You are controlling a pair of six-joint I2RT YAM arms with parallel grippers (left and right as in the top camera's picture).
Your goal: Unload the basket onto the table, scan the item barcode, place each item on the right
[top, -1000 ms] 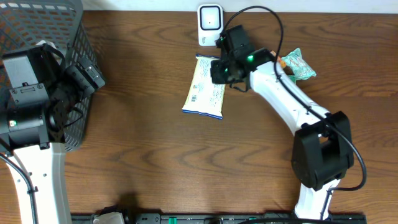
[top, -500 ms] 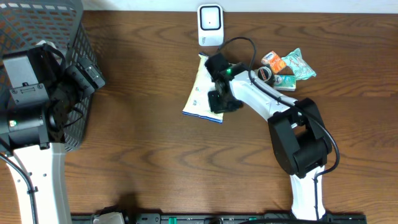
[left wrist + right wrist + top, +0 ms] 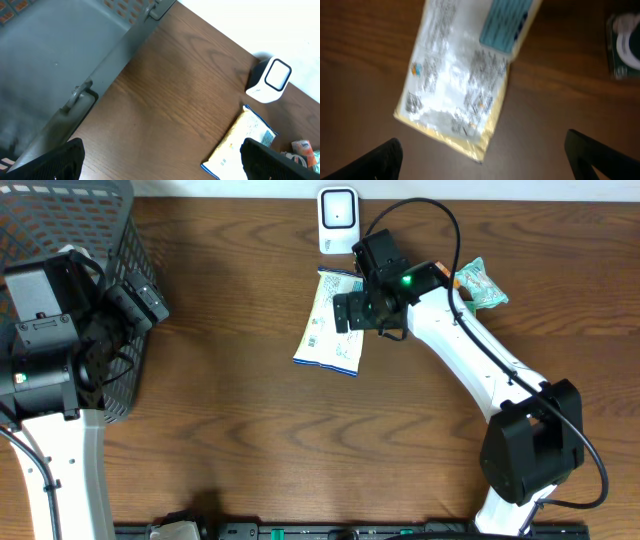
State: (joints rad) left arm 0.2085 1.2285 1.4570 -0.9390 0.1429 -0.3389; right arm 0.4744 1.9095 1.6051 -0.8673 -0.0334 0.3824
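Jaws of the right gripper (image 3: 481,137) stand wide apart over the packet (image 3: 330,330), gripping nothing. The left gripper (image 3: 161,145) gapes too, beside the basket (image 3: 130,240). The packet lies flat on the table, just below the scanner (image 3: 338,220). We judge the scan not yet done: next we must grasp the packet and face its barcode to the scanner. What shows of the basket holds a white item, partly in view.

My right arm (image 3: 465,345) reaches from its base at the near right, diagonally forward and left, with the wrist pitched down. The right gripper (image 3: 485,157) faces downward, fingers spread wide and gripping nothing. My left arm (image 3: 60,470) stands folded at the far left, and the left gripper (image 3: 165,162) is likewise spread wide and empty.
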